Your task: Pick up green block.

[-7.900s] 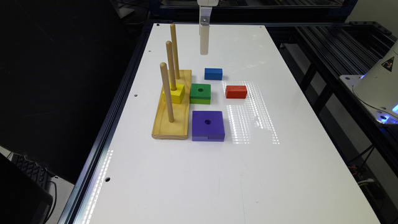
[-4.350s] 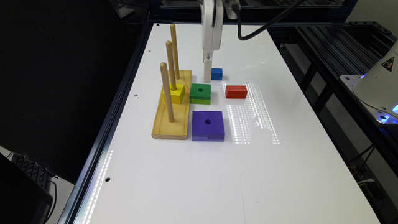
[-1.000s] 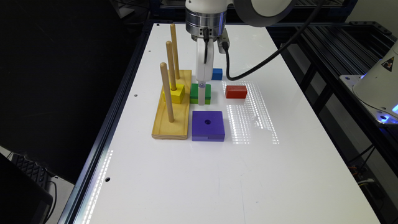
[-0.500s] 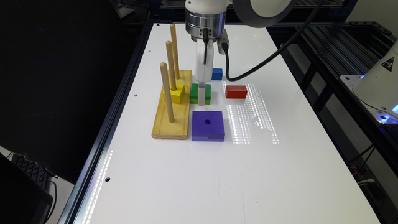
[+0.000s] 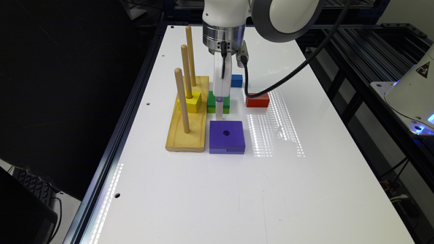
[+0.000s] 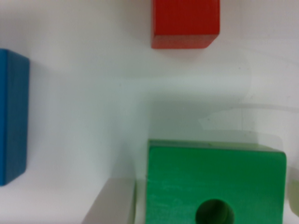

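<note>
Found the green block (image 5: pixel 225 104) lying flat on the white bench (image 5: pixel 271 189), in its far half and toward the edge on the exterior view's left, hole upward. Placed it just beside the wooden peg base (image 5: pixel 188 132), with the purple block (image 5: pixel 226 137) close by on the near side, the blue block (image 5: pixel 236 80) on the far side and the red block (image 5: pixel 257 100) toward the exterior view's right, all three apart from it. Caught the gripper (image 5: pixel 219 112) pointing straight down over the green block, low enough to have the near fingertip at bench level in the gap before the purple block. Saw, in the wrist view, a grey finger (image 6: pixel 112 203) alongside one face of the green block (image 6: pixel 215 182) with a thin sliver of bench between, and a pale blur off the opposite face: spread to either side, then, not yet pinching. Showed also, in the same view, the blue block (image 6: pixel 11 116) and the red block (image 6: pixel 185 23) lying clear. Spotted a yellow block (image 5: pixel 193 102) threaded on the middle of the base's three upright pegs.
</note>
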Robot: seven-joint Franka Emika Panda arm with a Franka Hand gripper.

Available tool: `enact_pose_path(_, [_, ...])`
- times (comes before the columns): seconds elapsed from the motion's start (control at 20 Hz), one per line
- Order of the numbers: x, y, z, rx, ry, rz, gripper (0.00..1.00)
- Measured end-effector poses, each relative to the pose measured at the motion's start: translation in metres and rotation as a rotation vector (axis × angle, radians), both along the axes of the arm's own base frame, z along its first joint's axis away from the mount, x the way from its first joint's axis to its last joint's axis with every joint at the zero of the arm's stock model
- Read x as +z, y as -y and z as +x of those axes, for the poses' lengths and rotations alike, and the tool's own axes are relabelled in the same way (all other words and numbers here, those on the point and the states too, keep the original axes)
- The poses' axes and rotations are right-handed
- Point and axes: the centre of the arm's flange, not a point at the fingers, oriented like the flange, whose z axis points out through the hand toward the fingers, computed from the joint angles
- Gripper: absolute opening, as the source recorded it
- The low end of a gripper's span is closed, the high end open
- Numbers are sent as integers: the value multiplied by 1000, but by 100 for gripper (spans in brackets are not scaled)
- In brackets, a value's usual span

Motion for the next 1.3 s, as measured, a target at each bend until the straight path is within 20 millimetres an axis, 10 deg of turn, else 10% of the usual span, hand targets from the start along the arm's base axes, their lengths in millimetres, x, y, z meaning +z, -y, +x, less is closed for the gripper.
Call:
enact_pose_path(1.1, [0, -1, 11, 1, 14, 2, 100])
enact_pose_path(1.15, [0, -1, 11, 2, 14, 2, 0])
enact_pose_path(1.3, [0, -1, 11, 2, 14, 2, 0])
